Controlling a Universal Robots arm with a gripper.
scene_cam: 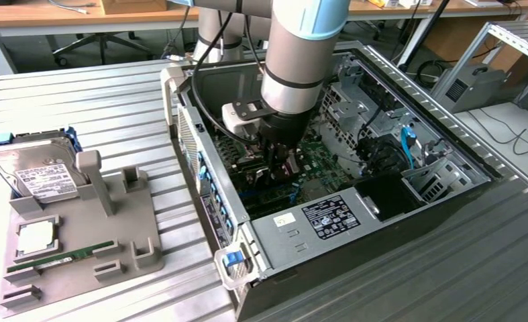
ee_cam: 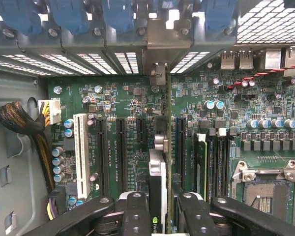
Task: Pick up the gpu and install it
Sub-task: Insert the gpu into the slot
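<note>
Currently: gpu [ee_cam: 158, 196] held edge-on above the motherboard [ee_cam: 137, 105] inside the open computer case [scene_cam: 353, 235].
Jaws of the gripper [ee_cam: 160, 216] are partly closed and clamp the card between them; its silvery bracket end [ee_cam: 158, 78] points toward the rear slot covers [ee_cam: 113, 61]. Risk, as a judgement: if the thin black card sits skewed off its expansion slot [ee_cam: 178, 142], pressing down could jam the edge connector or strike neighbouring capacitors [ee_cam: 214, 104]; the bracket could catch the case wall.
</note>
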